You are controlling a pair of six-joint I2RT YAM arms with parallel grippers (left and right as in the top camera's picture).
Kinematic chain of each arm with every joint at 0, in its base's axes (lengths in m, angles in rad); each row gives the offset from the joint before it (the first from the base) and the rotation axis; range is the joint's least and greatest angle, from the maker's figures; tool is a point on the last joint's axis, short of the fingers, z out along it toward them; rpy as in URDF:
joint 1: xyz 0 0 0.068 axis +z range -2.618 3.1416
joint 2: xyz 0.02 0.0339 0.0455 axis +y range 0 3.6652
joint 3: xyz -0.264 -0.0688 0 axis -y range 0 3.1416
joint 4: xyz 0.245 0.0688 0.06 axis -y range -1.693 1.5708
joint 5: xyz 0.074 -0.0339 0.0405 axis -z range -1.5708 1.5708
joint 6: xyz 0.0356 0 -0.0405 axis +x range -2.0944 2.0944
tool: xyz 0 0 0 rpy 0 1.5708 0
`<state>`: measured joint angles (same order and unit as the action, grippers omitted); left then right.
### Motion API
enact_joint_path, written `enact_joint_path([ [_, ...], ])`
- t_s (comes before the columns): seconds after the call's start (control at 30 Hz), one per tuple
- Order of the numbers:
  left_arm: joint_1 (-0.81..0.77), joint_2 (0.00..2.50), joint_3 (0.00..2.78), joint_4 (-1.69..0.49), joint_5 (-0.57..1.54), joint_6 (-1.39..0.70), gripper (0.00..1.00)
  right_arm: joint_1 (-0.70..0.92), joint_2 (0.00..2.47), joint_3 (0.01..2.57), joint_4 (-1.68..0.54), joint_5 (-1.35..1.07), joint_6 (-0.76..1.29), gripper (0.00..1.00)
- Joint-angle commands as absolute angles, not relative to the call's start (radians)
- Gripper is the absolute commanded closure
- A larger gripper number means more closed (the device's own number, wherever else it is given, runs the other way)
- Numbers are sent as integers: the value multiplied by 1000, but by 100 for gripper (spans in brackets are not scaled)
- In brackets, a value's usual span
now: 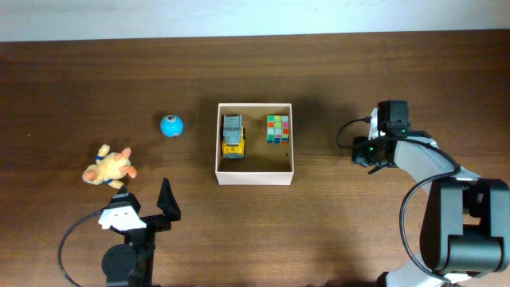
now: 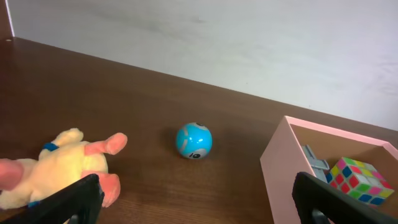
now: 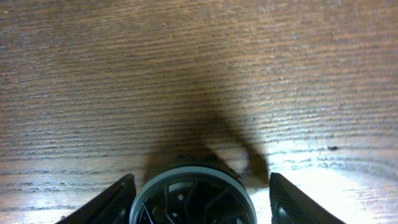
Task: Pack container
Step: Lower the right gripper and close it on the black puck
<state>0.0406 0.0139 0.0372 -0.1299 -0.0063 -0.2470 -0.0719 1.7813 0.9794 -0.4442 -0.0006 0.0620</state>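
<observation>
Overhead: container (image 1: 255,178) sits mid-table; truck (image 1: 233,135) and cube (image 1: 277,128) lie inside, side by side.
Ball (image 1: 171,125): loose, left of the container.
Plush toy (image 1: 109,167): nearest the left gripper (image 2: 196,186), probably not the next pick.
Left gripper: fingers spread wide, empty, facing both loose toys.
Right gripper (image 3: 200,183): spread, empty, nose-down over the table (image 1: 358,231), clear of the container.

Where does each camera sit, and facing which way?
Overhead: above the brown wooden table, looking straight down on the white square cardboard box; left arm, right arm show.
Left wrist: low, facing across to the pale wall; open left claw at bottom.
Right wrist: close, facing down at a dark round object on the wood; open right claw shows.
Shared by overhead and left wrist: the blue ball.
</observation>
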Motion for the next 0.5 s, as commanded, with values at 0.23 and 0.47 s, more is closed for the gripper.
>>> enact_joint_path([
  [0.23, 44, 6, 31, -128, 4, -231, 1, -67, 1781, 973, -438, 12, 59, 49],
  [0.47, 44, 6, 31, -128, 4, -231, 1, -67, 1781, 973, -438, 9, 59, 50],
])
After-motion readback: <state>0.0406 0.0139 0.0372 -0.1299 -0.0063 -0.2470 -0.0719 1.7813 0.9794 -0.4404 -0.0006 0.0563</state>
